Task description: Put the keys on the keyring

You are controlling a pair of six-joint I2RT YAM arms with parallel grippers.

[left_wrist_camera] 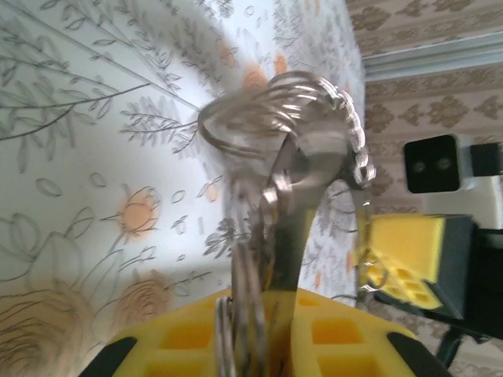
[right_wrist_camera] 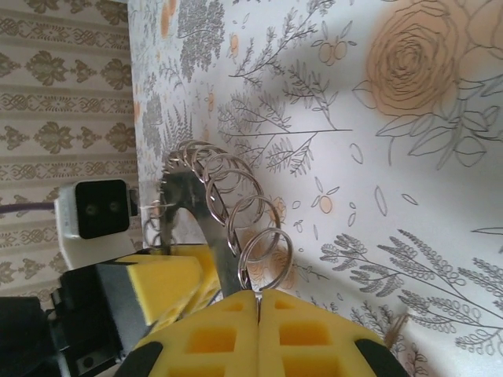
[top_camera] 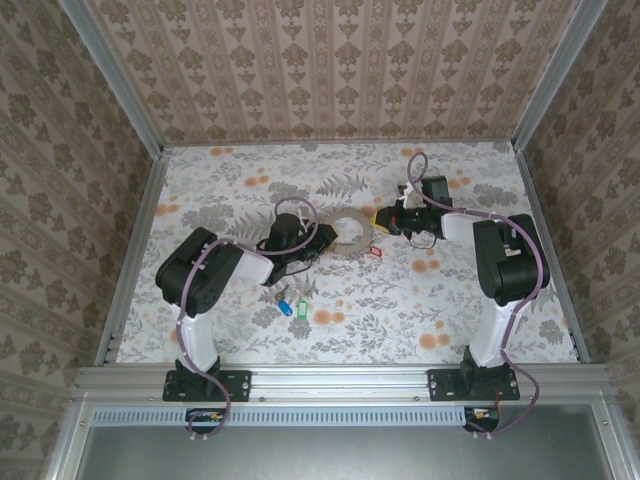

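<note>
The keyring (top_camera: 348, 232) is a wide silvery band hung with several small split rings, held off the table's middle between both grippers. In the left wrist view the band and its rings (left_wrist_camera: 291, 133) run down between my left gripper's (left_wrist_camera: 259, 314) yellow pads, which are shut on it. My right gripper (right_wrist_camera: 258, 302) has its pads pressed together, pinching one small split ring (right_wrist_camera: 265, 255) of the keyring. From above, the left gripper (top_camera: 318, 238) holds the ring's left side and the right gripper (top_camera: 385, 222) its right side. Blue and green keys (top_camera: 289, 306) lie on the table, and a red key (top_camera: 377, 252) is at the keyring's front right edge.
The table has a floral-patterned cloth (top_camera: 420, 300) and is fenced by aluminium rails and wallpapered walls (top_camera: 340, 60). The left arm's wrist (top_camera: 200, 270) sits close to the blue and green keys. Open cloth lies in front of and behind the ring.
</note>
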